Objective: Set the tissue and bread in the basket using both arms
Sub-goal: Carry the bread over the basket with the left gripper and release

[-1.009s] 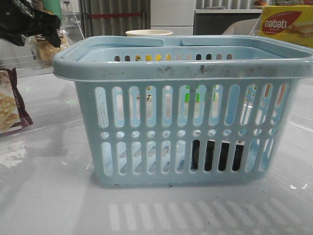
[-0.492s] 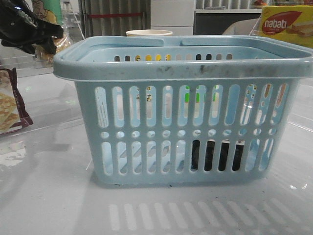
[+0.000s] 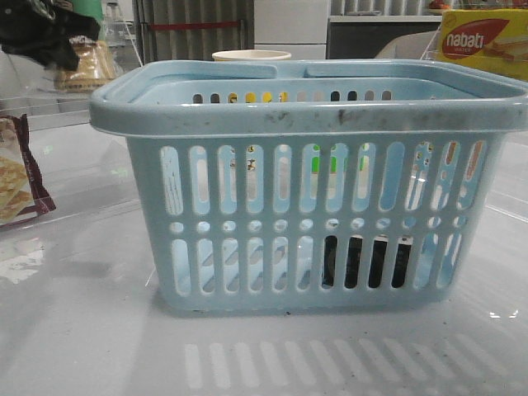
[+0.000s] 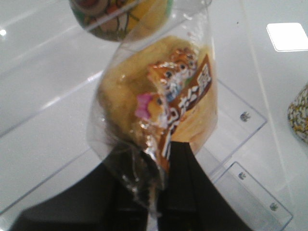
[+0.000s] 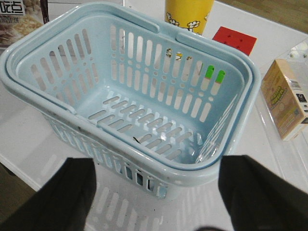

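The light-blue basket (image 3: pixel 309 186) stands mid-table and also shows in the right wrist view (image 5: pixel 130 91). The tissue (image 3: pixel 367 262) is a black block seen through the basket's lower front slots, at the right. My left gripper (image 3: pixel 45 37) is high at the far left, beside the basket's left rim, shut on the edge of the bread packet (image 3: pixel 87 66). In the left wrist view the bread (image 4: pixel 159 91) hangs from the closed gripper (image 4: pixel 161 192) above clear acrylic. My right gripper (image 5: pixel 159 211) is open and empty, above the basket's near rim.
A maroon-edged snack bag (image 3: pixel 16 177) lies at the left edge. A yellow nabati box (image 3: pixel 483 41) stands at the back right, and a cup (image 3: pixel 252 56) behind the basket. A red block (image 5: pixel 234 39) and a small carton (image 5: pixel 286 98) lie near the basket. A clear acrylic stand (image 4: pixel 240 120) is under the bread.
My left gripper has drawn up and to the left with the bread, and the packet now shows more clearly beside it. The basket and tissue have not moved.
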